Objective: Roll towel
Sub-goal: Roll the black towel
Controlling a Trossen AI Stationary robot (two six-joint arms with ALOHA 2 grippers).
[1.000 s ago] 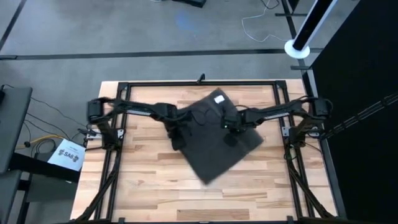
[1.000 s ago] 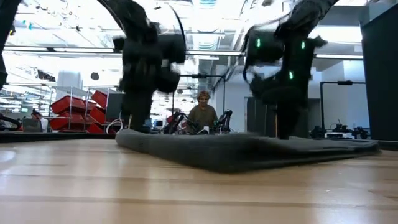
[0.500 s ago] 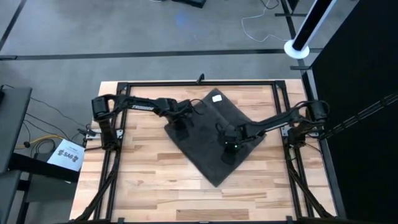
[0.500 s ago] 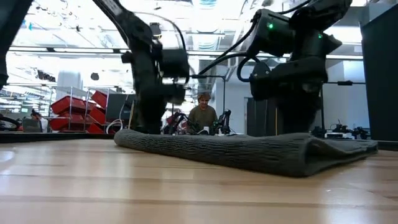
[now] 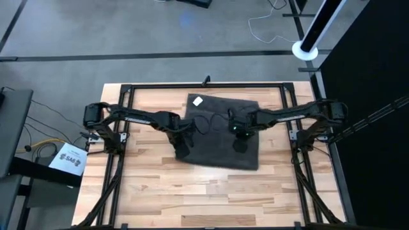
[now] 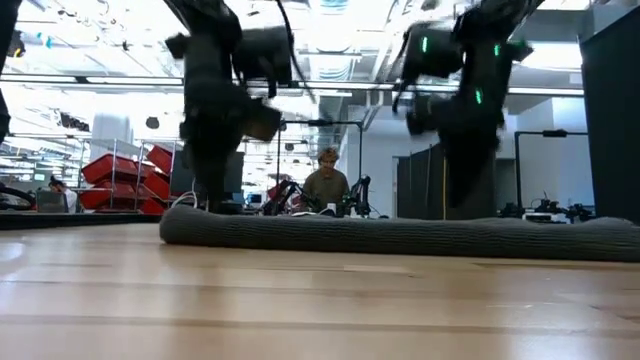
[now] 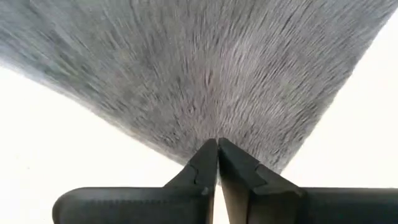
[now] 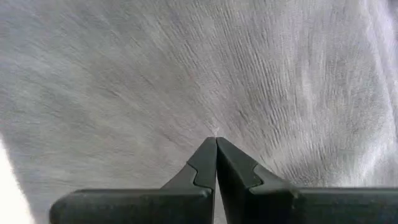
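The dark grey towel (image 5: pixel 220 131) lies flat on the wooden table, its edges roughly square to the table's edges. Its white label (image 5: pixel 197 101) is at the far left corner. In the low view the towel (image 6: pixel 400 235) is a low flat band. My left gripper (image 5: pixel 182 145) is shut, pointing down near the towel's near left corner. My right gripper (image 5: pixel 241 142) is shut and points down over the towel's right half. Both wrist views show shut fingertips against grey cloth. My left gripper presses its shut fingertips (image 7: pixel 208 155) down from above on the towel's top face close to a corner (image 7: pixel 267 165). The cloth there lies flat on the table. My right gripper holds its shut fingertips (image 8: pixel 208 155) just above the towel's flat top face (image 8: pixel 214 127), well inside the edges.
A black frame rail (image 5: pixel 204 85) runs along the table's far side, and both arm bases stand at the left and right edges. Bare wood (image 5: pixel 204 195) lies nearer than the towel. A person (image 6: pixel 327 185) sits in the room beyond the table.
The towel has been turned about on the table: it lay as a diamond with one corner toward the near edge and now lies square, its label corner swung toward the left. The shut left gripper stayed down on it; the right one went toward the near edge, then back, and has now lifted off.
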